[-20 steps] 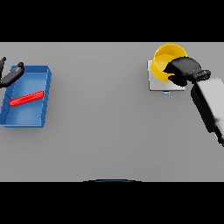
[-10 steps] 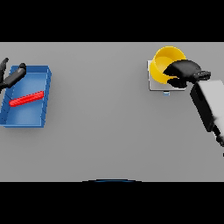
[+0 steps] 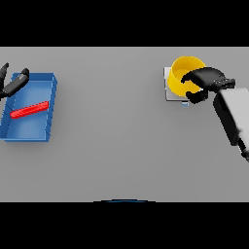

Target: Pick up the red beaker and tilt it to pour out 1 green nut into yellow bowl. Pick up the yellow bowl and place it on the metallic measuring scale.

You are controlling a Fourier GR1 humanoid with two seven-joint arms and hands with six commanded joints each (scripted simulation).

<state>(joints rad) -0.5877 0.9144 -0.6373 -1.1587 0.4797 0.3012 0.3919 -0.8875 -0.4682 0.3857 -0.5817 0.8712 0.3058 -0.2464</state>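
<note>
The yellow bowl (image 3: 184,69) sits on the metallic scale (image 3: 168,93) at the table's far right. My right hand (image 3: 208,79) reaches in from the right, its fingers curled over the bowl's near rim and its thumb outside below it. It hides the bowl's right side. No green nut shows inside the bowl. The red beaker (image 3: 30,109) lies on its side in a blue tray (image 3: 51,92) at the far left. My left hand (image 3: 14,83) hovers at the tray's back left corner with straight fingers, holding nothing.
The blue tray holds only the red beaker. A small blue mark (image 3: 185,103) shows at the scale's front edge. My right forearm (image 3: 232,114) slants across the table's right edge.
The bowl and my right hand have come down a little towards me, and the bowl now rests lower on the scale. My left hand has stayed about where it was.
</note>
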